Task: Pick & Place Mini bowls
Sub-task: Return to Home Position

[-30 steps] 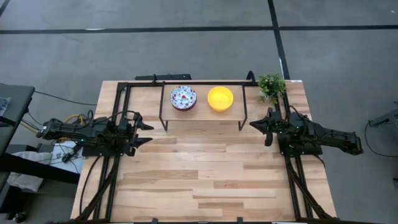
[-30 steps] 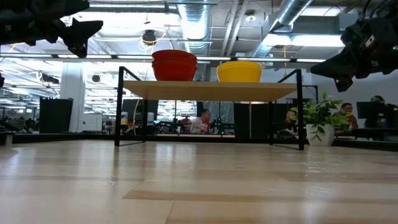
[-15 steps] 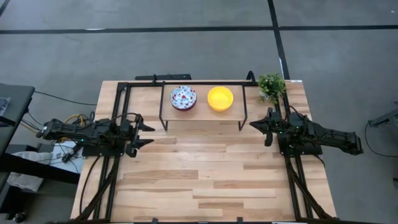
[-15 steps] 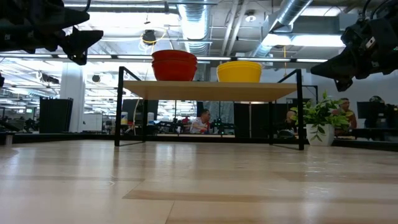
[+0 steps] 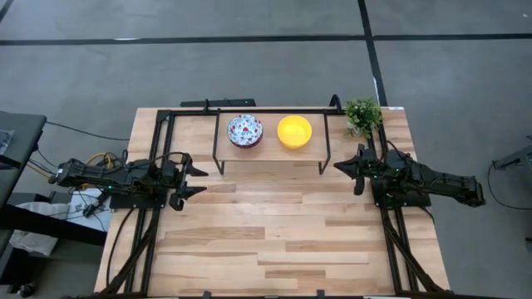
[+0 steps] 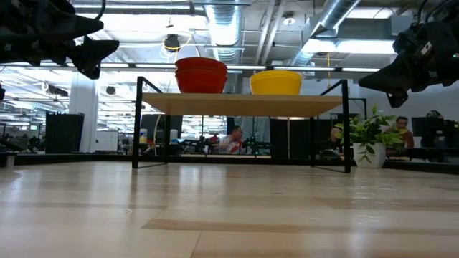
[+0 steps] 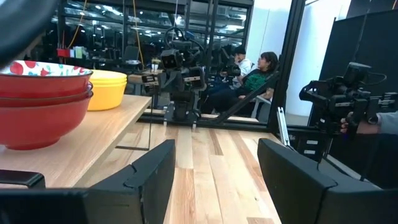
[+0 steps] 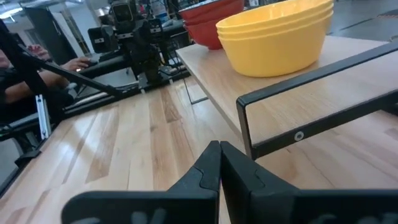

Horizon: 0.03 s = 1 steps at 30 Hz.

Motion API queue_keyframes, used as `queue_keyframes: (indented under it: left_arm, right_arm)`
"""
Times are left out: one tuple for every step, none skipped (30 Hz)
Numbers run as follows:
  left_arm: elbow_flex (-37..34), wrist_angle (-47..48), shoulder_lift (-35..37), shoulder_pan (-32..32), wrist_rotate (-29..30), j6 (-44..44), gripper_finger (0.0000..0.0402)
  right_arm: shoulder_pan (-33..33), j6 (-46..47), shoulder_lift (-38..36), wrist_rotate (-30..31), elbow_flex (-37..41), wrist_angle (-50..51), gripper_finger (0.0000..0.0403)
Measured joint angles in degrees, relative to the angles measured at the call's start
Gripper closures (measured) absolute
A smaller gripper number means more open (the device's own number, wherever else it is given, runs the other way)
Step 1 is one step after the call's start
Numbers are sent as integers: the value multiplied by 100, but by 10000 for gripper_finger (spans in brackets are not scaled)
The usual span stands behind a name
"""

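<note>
High view shows you the red speckled bowls (image 5: 244, 130) and the yellow bowls (image 5: 294, 131) nested in two stacks side by side on the shelf (image 5: 270, 143), and no bowl lies on the table (image 5: 274, 241). Your left pincer (image 5: 199, 179) hangs empty with fingers apart, and the right pincer (image 5: 339, 166) has its fingers pressed together, also empty. Each is well clear of the shelf ends, which I judge suits parking.

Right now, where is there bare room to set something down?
Bare: the table from the left gripper and right gripper to its near edge, and the shelf's front strip. Crowded: the shelf's back, with the red bowls and yellow bowls.
</note>
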<state>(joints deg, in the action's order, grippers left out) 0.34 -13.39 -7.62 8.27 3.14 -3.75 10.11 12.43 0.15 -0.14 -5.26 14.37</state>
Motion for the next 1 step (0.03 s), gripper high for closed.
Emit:
queue_keyframes:
  left_arm:
    - [0,0,0,0,0,0,174]
  right_arm:
    - [0,0,0,0,0,2,403]
